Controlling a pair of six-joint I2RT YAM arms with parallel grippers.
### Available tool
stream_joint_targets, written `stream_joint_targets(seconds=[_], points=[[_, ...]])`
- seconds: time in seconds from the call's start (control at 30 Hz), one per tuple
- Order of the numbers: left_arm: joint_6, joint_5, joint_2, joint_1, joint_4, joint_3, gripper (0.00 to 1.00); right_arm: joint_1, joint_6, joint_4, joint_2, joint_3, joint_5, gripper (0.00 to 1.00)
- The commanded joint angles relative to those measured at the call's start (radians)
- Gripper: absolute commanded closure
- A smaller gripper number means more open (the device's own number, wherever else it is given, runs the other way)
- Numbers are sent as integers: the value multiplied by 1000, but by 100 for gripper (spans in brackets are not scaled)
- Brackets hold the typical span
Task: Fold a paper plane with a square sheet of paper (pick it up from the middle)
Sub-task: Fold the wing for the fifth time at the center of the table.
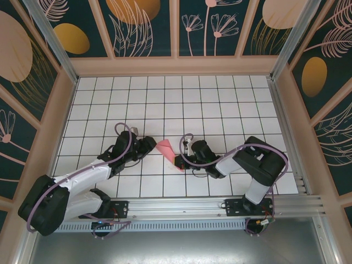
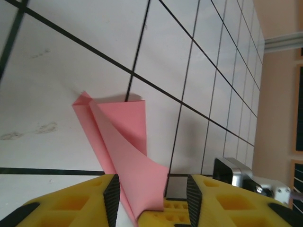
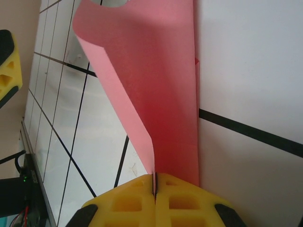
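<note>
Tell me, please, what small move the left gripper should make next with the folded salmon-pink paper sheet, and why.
Probably move the left gripper down toward the folded salmon-pink paper sheet: its jaws stand apart with nothing between them, while the right gripper is shut on the sheet's edge.

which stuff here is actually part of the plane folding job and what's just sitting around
Job:
pink paper, partly folded
right gripper, shut on the paper's edge
left gripper, jaws apart, nothing between them

Just there:
white grid table
patterned walls
metal rail
</note>
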Motion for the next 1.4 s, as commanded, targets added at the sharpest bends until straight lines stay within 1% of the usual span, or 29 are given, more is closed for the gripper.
stream_joint_targets(seconds=[0.0, 0.13, 0.27, 0.37, 0.53, 0.63, 1.03, 1.27, 1.37], points=[[26, 72, 17, 5, 111, -26, 57, 2, 47, -63, 44, 14, -41, 100], [12, 127, 66, 4, 184, -29, 60, 2, 45, -110, 44, 24, -13, 100], [1, 181, 126, -9, 273, -20, 60, 4, 37, -147, 54, 33, 5, 100], [3, 202, 168, -30, 318, -6, 60, 3, 39, -165, 60, 35, 14, 100], [-8, 192, 240, -82, 386, 3, 59, 2, 61, -148, 64, 27, 15, 100], [-17, 174, 255, -97, 429, -15, 57, 3, 68, -146, 71, 30, 6, 100], [-23, 189, 319, -105, 536, -17, 56, 3, 70, -158, 83, 43, 8, 100], [-3, 192, 369, -106, 539, -3, 55, 3, 76, -158, 82, 41, 5, 100], [-14, 202, 394, -107, 571, -6, 54, 3, 80, -160, 82, 40, 5, 100]])
